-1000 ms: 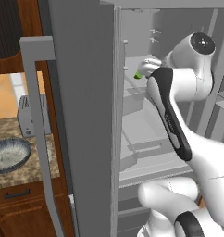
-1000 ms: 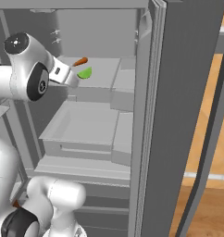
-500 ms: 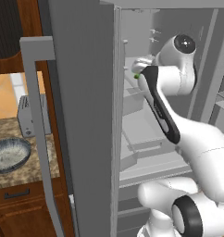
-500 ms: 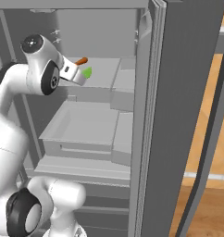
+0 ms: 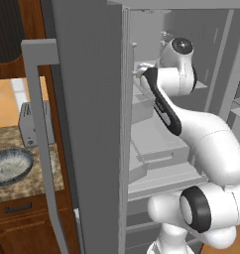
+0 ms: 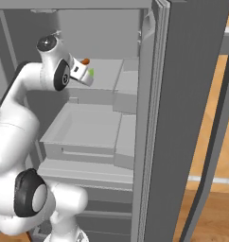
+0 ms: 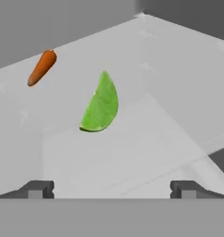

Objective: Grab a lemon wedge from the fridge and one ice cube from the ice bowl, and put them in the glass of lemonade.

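Observation:
The fridge stands with its doors open, and my arm reaches onto an upper shelf. A green lemon wedge lies on the pale shelf floor, a short way ahead of my gripper and centred between its tips. The jaws are open with nothing between them. In the right base view the wedge shows as a green spot right at the tip of the hand. The ice bowl sits on the counter left of the fridge. The glass of lemonade is out of view.
An orange carrot lies on the same shelf, beyond and left of the wedge. Grey drawers sit below the shelf. A silver toaster stands behind the bowl. The open left door hangs between the counter and the arm.
The arm has stretched deeper into the fridge, carrying the hand further in along the upper shelf toward the wedge. The jaws have stayed open.

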Robot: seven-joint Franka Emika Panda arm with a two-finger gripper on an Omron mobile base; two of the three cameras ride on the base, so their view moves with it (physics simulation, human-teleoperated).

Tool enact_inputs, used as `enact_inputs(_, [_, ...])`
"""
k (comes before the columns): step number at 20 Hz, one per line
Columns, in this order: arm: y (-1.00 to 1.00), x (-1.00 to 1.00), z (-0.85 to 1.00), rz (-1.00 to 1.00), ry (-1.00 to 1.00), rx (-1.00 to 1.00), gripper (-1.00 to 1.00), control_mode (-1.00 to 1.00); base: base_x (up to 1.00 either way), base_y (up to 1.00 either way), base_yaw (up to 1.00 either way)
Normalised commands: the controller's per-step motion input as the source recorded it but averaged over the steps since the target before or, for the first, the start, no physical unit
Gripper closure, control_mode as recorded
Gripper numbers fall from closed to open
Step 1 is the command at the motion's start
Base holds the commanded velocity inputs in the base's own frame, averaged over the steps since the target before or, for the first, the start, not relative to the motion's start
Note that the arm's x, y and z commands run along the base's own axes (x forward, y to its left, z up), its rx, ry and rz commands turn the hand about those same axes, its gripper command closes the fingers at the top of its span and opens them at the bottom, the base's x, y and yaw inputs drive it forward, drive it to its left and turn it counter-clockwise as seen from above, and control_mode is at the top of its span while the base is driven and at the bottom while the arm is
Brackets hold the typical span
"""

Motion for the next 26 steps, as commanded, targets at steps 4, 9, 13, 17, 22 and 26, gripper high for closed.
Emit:
enact_inputs(4, [-0.03,0.56,-0.15,0.0,0.07,0.0,-1.0,-1.0,0.0,0.0,0.0])
enact_inputs(9, [-0.02,0.48,-0.2,0.0,0.01,0.0,-1.0,-1.0,0.0,0.0,0.0])
enact_inputs(13, [0.0,0.5,-0.22,0.0,0.0,-0.02,-1.0,-1.0,0.0,0.0,0.0])
enact_inputs(17, [0.0,0.41,-0.16,0.0,0.0,0.0,-1.0,-1.0,0.0,0.0,0.0])
enact_inputs(22, [0.0,0.39,-0.13,0.0,0.0,0.0,-1.0,-1.0,0.0,0.0,0.0])
enact_inputs(26, [-0.09,0.04,-0.24,-0.05,0.02,0.0,-1.0,-1.0,0.0,0.0,0.0])
